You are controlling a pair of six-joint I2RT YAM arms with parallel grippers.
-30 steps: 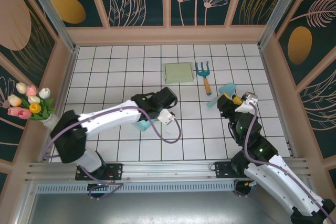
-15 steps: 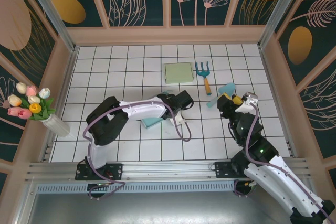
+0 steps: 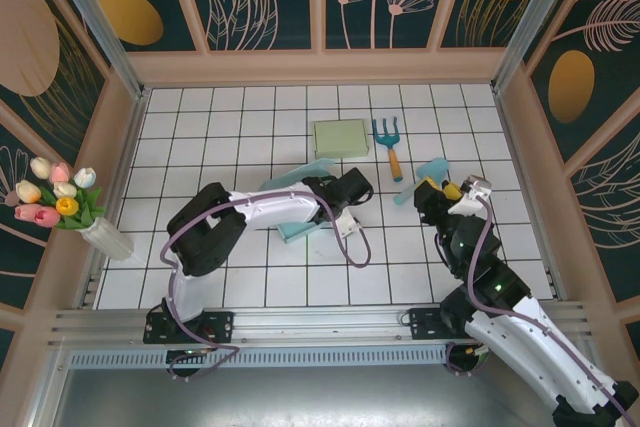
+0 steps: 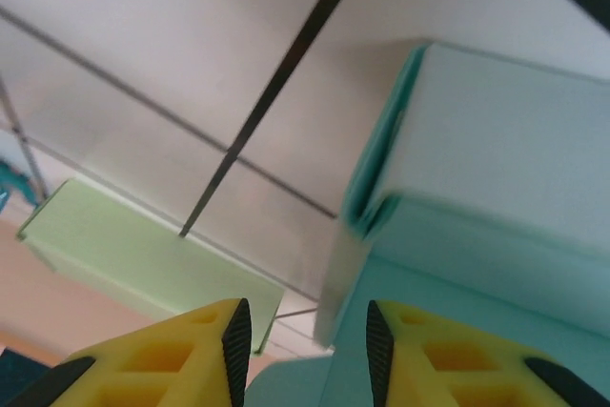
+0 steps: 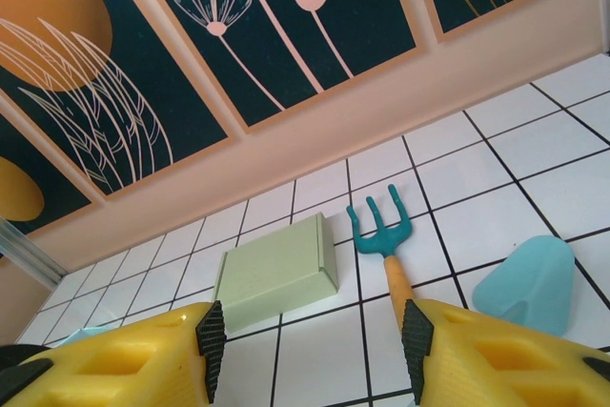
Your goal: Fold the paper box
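Teal card is what the job turns on. The paper box (image 3: 297,228) lies on the white tiled bench (image 3: 200,147), nearer the arms than the pale green box (image 3: 340,137) and a little to its left. One long flap (image 3: 295,175) stands lifted between the two, slanting and not laid down. The left wrist view shows a corner where two side walls meet and one layer sits tucked behind another, so at least one corner looks formed.

The left hand (image 4: 305,342) hovers at the paper box on the side facing the green box, its fingers (image 4: 235,338) parted partway. A teal edge reaches into the low part of the gap, yet the pads do not appear to press it, so I read the hand as gripping nothing. The right hand (image 5: 313,340) hangs well to the right of the green box, beyond the garden fork (image 3: 388,142), partly open and empty.

I judge the fold to be partway done. Walls are up in places, but the lifted flap wants bringing over and tucking, and the shape is not yet a closed, squared box. I cannot tell how many panels lie unfolded under the arm.
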